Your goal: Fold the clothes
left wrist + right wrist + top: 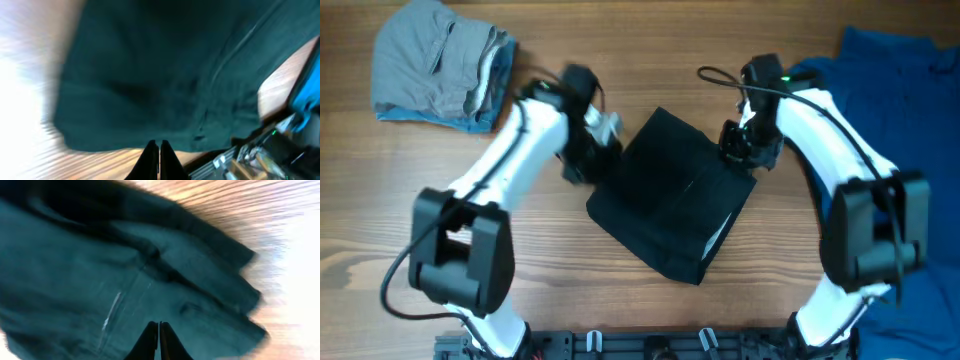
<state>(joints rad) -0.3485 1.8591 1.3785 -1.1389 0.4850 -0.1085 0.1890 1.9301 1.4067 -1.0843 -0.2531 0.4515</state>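
A dark folded garment (675, 200) lies as a tilted rectangle in the middle of the wooden table. My left gripper (588, 160) is at its upper left edge; in the left wrist view its fingers (159, 150) are shut and empty over bare wood beside the garment (165, 75). My right gripper (740, 150) is at the garment's upper right corner; in the right wrist view its fingers (159, 332) are shut with nothing between them, just above the dark cloth (100, 280).
A folded grey garment on a blue one (440, 65) lies at the far left corner. A blue cloth pile (900, 90) covers the right side of the table. The right arm's cable (720, 75) loops above the dark garment.
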